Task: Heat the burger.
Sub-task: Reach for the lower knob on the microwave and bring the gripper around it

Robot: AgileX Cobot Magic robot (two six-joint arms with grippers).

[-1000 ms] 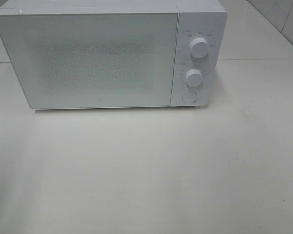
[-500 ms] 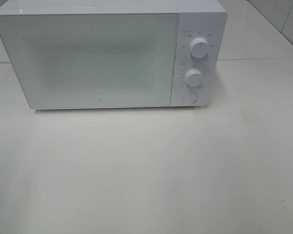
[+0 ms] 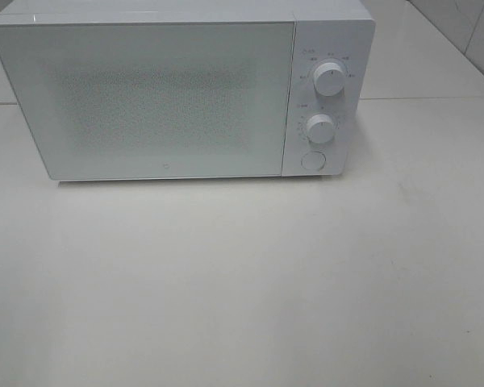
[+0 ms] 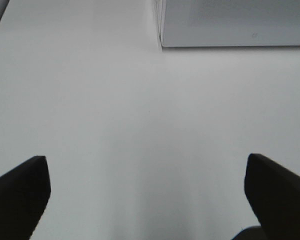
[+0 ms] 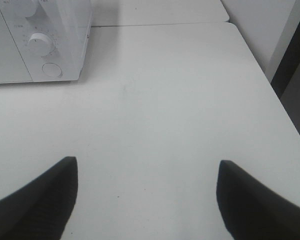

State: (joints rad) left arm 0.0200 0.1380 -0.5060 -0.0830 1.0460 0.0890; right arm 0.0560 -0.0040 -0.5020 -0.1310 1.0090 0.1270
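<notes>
The burger is out of view in every frame. A white microwave [image 3: 181, 89] stands at the back of the table with its door shut, two dials [image 3: 329, 79] and a round button [image 3: 312, 160] on its right panel. My left gripper [image 4: 145, 192] is open over bare table, with the microwave's lower left corner [image 4: 162, 44] ahead of it. My right gripper [image 5: 147, 192] is open too, nothing between its fingers, and the microwave's control panel [image 5: 42, 42] lies ahead to one side. Neither arm shows in the high view.
The white table [image 3: 242, 282] stretches in front of the microwave. In the right wrist view the table's edge [image 5: 270, 90] runs close by, with a dark gap and a wall beyond it.
</notes>
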